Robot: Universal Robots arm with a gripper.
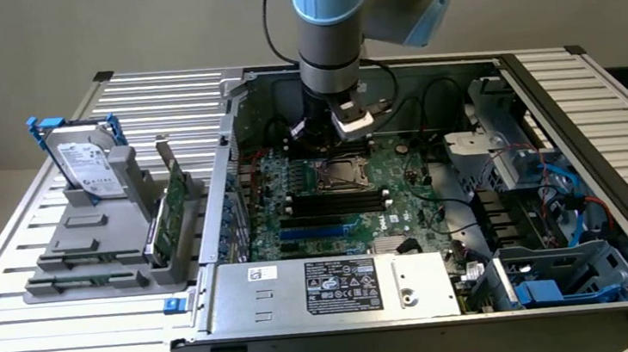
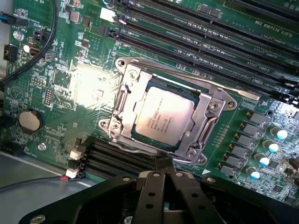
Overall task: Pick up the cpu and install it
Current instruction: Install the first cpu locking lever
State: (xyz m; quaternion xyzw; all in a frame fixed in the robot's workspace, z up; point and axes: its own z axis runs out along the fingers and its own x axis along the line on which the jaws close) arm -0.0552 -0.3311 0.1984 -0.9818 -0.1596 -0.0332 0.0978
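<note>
The cpu (image 2: 163, 116) is a flat square chip with a silvery top. It lies in the motherboard socket, framed by the metal retention bracket (image 2: 128, 93); in the exterior view the socket (image 1: 341, 172) sits in the middle of the board. My gripper (image 2: 164, 162) is shut with nothing between its black fingers, its tips just off the edge of the socket bracket. In the exterior view the gripper (image 1: 330, 142) hangs inside the open computer case, just behind the socket.
A grey stand on the exterior view's left holds a hard drive with a blue bracket (image 1: 88, 167) and a green circuit card (image 1: 174, 202). Memory slots (image 1: 340, 199), the power supply (image 1: 337, 288), drive cages (image 1: 547, 197) and loose cables crowd the case.
</note>
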